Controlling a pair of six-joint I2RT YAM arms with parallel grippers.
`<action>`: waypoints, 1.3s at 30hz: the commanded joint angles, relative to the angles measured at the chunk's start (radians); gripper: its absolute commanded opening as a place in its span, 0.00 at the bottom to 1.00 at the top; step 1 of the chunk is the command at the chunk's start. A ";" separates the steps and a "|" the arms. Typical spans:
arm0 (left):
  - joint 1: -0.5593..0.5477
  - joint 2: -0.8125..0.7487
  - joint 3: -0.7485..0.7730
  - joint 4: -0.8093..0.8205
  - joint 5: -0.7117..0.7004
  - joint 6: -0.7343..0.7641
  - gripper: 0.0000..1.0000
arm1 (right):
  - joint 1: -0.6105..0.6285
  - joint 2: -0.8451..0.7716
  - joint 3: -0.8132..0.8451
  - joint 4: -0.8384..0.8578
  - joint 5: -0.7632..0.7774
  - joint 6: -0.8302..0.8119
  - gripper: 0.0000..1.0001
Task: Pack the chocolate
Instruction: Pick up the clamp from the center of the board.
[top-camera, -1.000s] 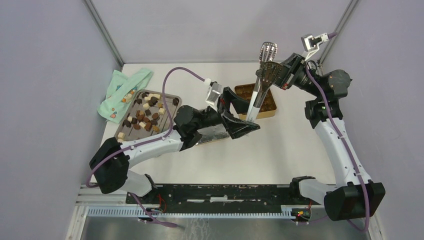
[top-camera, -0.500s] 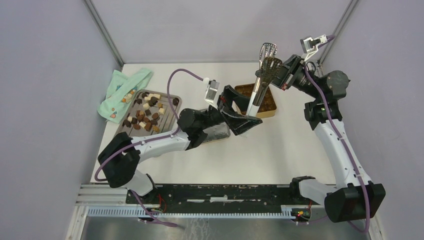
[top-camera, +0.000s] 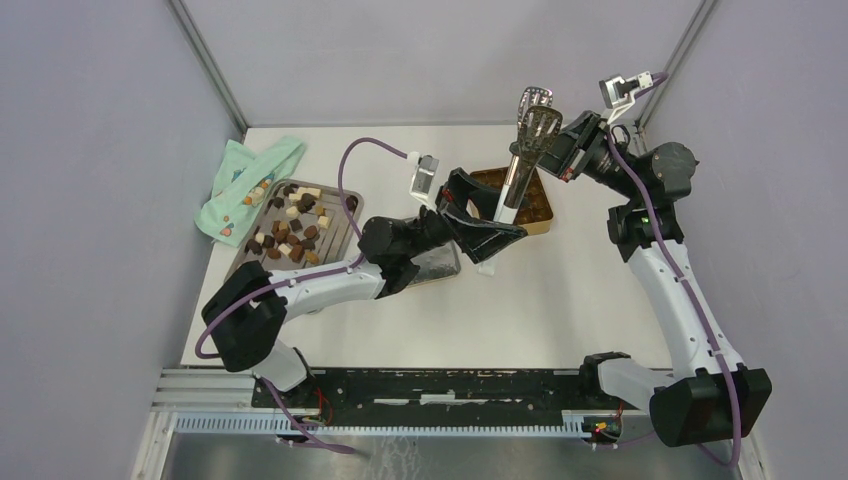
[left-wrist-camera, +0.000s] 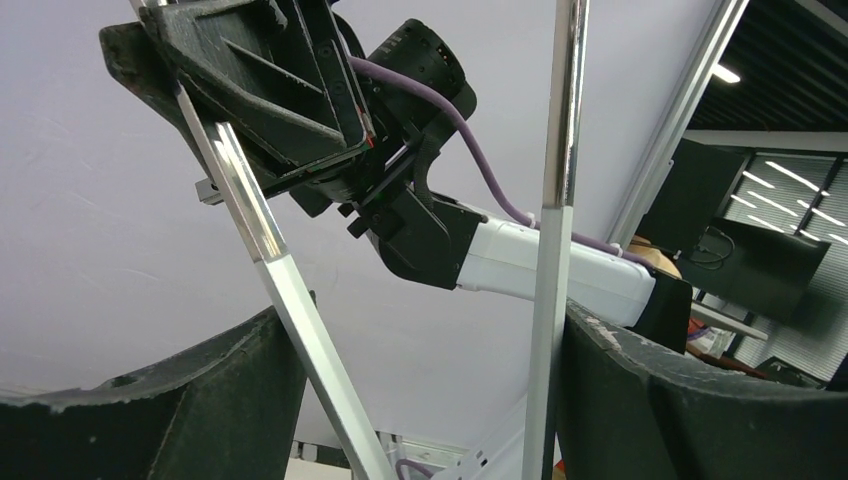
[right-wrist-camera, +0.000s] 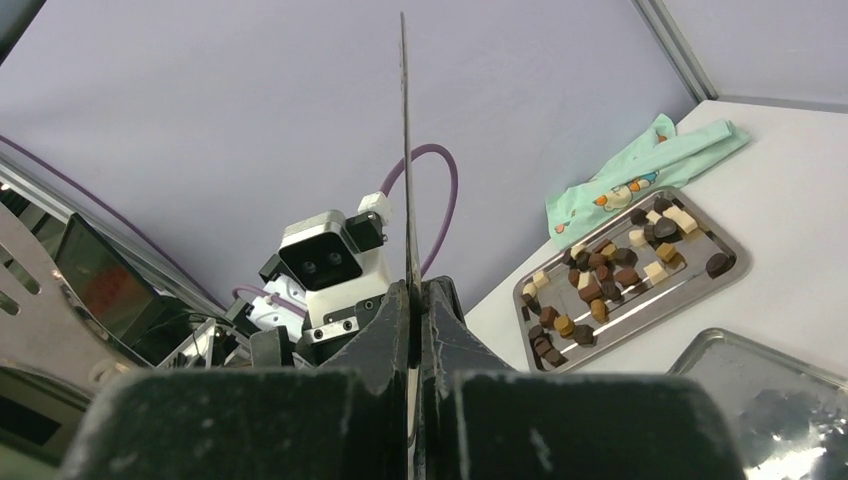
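The left gripper (top-camera: 497, 226), still open, has begun narrowing around the tweezers (top-camera: 520, 170) that the closed right gripper (top-camera: 547, 148) holds above the gold tin (top-camera: 536, 230), so I judge a handover is near, while the chocolate (top-camera: 290, 225) waits on the tray (top-camera: 336, 238) near the tabletop's left edge.

Polished, mirror-bright metal tweezers (top-camera: 520, 168) with matt white lower legs stand over a glossy gold tin (top-camera: 537, 230). Left of the tin, a brushed metal tray (top-camera: 335, 192) holds matt brown and cream chocolate (top-camera: 290, 232), beside soft mint cloth (top-camera: 240, 180), on a smooth matt white table (top-camera: 560, 300).
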 joint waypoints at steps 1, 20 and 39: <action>-0.005 -0.008 0.049 0.081 -0.029 -0.054 0.83 | 0.004 -0.008 0.026 0.026 0.015 0.001 0.00; -0.005 -0.015 0.034 0.113 -0.059 -0.076 0.85 | 0.005 -0.005 0.029 0.020 0.013 -0.008 0.00; -0.003 -0.022 0.013 0.125 -0.097 -0.102 0.67 | 0.004 -0.009 0.035 0.018 0.013 -0.028 0.13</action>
